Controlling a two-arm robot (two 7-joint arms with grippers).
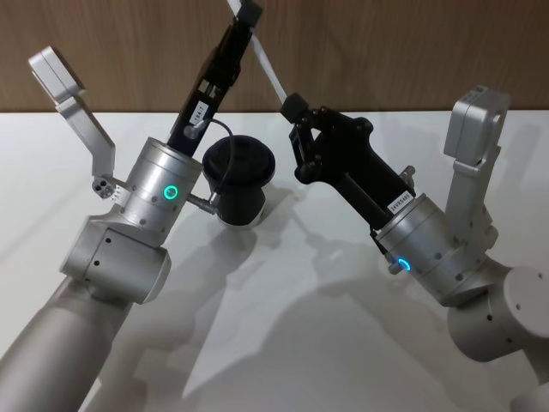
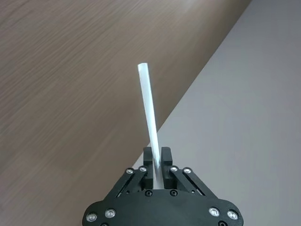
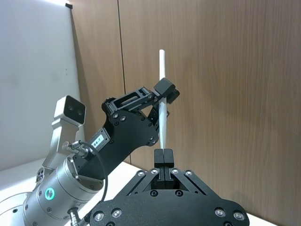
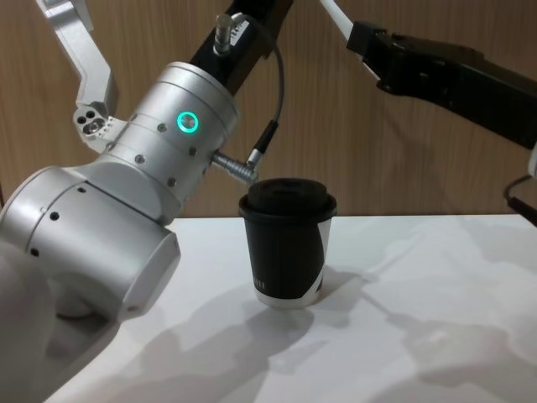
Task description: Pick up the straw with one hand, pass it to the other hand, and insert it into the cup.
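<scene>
The white straw [image 1: 268, 73] hangs slanted in the air above and behind the cup, held at both ends. My left gripper [image 1: 246, 15], on the arm with the green ring, is raised high and shut on the straw's upper part [image 2: 149, 108]. My right gripper [image 1: 292, 107] reaches in from the right and is shut on the straw's lower end [image 3: 164, 136]. The left gripper [image 3: 165, 92] shows clamped partway up the straw in the right wrist view. The black lidded cup [image 4: 287, 243] stands upright on the white table [image 4: 436, 336], below both grippers.
A wooden wall [image 1: 412, 51] rises behind the table's far edge. The left arm's silver wrist and its cable plug [image 4: 239, 164] hang just above and to the left of the cup's lid. White table surface lies open in front of and to the right of the cup.
</scene>
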